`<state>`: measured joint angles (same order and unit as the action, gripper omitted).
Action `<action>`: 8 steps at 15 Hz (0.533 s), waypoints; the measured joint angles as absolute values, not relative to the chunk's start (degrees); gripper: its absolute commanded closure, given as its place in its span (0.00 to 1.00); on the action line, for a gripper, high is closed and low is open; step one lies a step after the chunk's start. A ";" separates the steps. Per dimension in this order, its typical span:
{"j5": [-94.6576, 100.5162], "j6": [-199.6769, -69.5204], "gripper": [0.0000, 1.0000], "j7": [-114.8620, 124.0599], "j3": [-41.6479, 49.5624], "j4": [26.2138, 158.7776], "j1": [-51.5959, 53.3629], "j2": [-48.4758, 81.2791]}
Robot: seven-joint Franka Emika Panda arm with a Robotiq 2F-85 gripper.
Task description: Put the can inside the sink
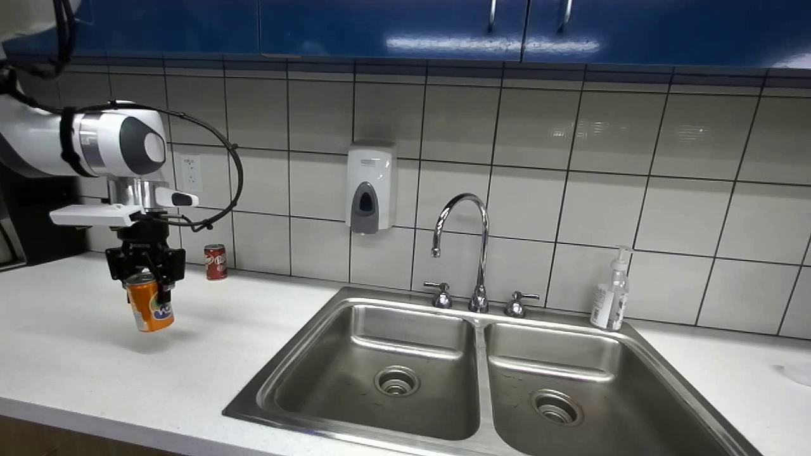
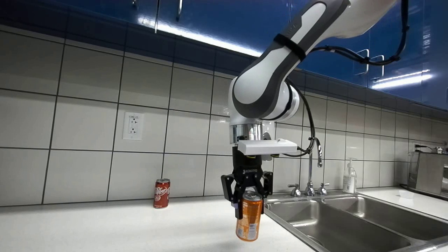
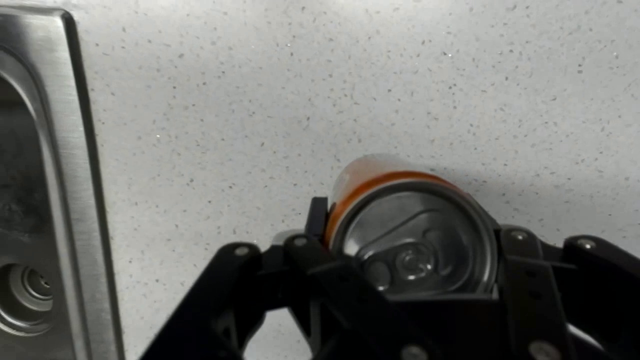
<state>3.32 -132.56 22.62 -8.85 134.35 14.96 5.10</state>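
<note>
Black two-finger gripper (image 2: 250,211) clamped on small orange cylindrical can (image 2: 248,229) with silvery top. Can slightly tilted, held over white speckled countertop (image 1: 63,329), left of stainless-steel double-basin sink (image 1: 483,380) in both exterior views. Dark red cylindrical can (image 1: 215,263) upright, far side, near tiled wall (image 1: 317,247).

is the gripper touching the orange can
Touching. In the wrist view, the gripper has its fingers against opposite sides of the orange can.

White-and-grey arm (image 2: 260,82), black cable (image 1: 241,176), black 2-fingered claw (image 2: 250,210).
</note>
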 measured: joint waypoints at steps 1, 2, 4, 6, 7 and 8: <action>3.32 -132.87 0.61 22.62 -8.49 135.42 14.32 4.30; 3.32 -133.09 0.61 22.62 -8.08 136.41 13.70 3.53; 3.32 -133.39 0.61 22.56 -7.12 138.36 12.19 1.96; 3.32 -133.66 0.61 22.14 -5.97 140.04 10.50 0.58; 3.32 -133.72 0.61 21.73 -5.30 140.71 9.59 -0.03; 3.32 -133.73 0.61 21.13 -4.56 141.24 8.63 -0.56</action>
<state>3.32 -133.73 21.13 -4.56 141.24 8.63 -0.56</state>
